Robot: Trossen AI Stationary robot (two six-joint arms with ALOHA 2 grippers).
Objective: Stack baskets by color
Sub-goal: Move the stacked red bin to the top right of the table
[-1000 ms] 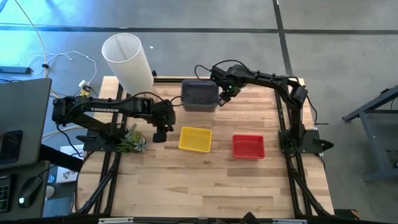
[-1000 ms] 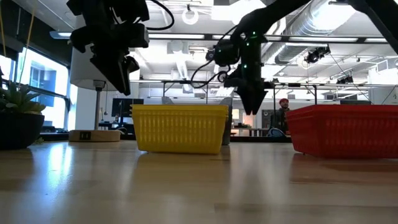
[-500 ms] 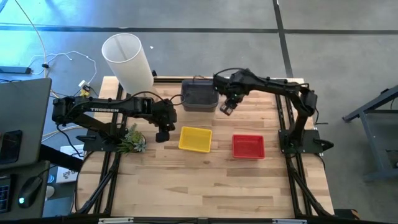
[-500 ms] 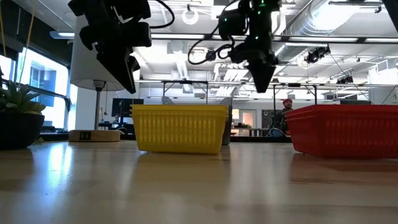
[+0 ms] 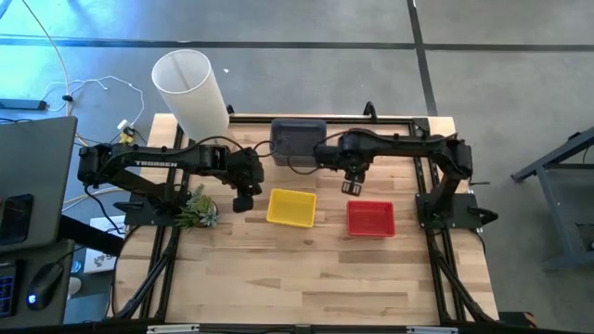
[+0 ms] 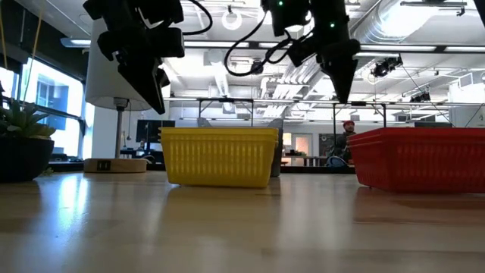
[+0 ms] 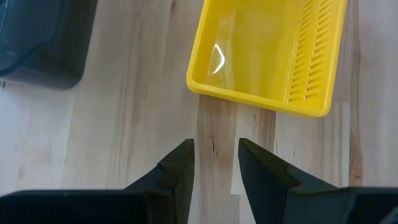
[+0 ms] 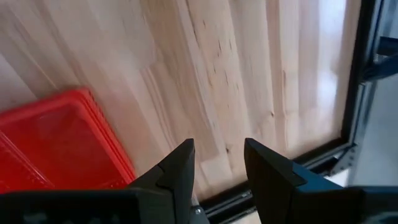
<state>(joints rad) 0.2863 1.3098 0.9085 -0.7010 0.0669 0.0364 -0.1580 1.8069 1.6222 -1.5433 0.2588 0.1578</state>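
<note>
Swinging away from the grey basket stack (image 5: 298,139), my right end effector (image 5: 352,186) now hangs spread and empty just behind the red baskets (image 5: 370,218). Left end effector (image 5: 240,201) hovers spread beside the yellow baskets (image 5: 291,207), whose long axes run left-right on the worktop (image 5: 306,269).

White cylinder lamp (image 5: 190,90) at the table's (image 5: 306,269) far-left corner, small plant (image 5: 197,210) at left edge

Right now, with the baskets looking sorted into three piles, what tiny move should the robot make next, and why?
Probably pull both arms back and stop. Three piles stand apart by color: grey baskets, yellow baskets, red baskets, and no loose basket shows. The right gripper hangs open and empty above the table by the red pile; the left gripper hovers open and empty beside the yellow pile.
</note>
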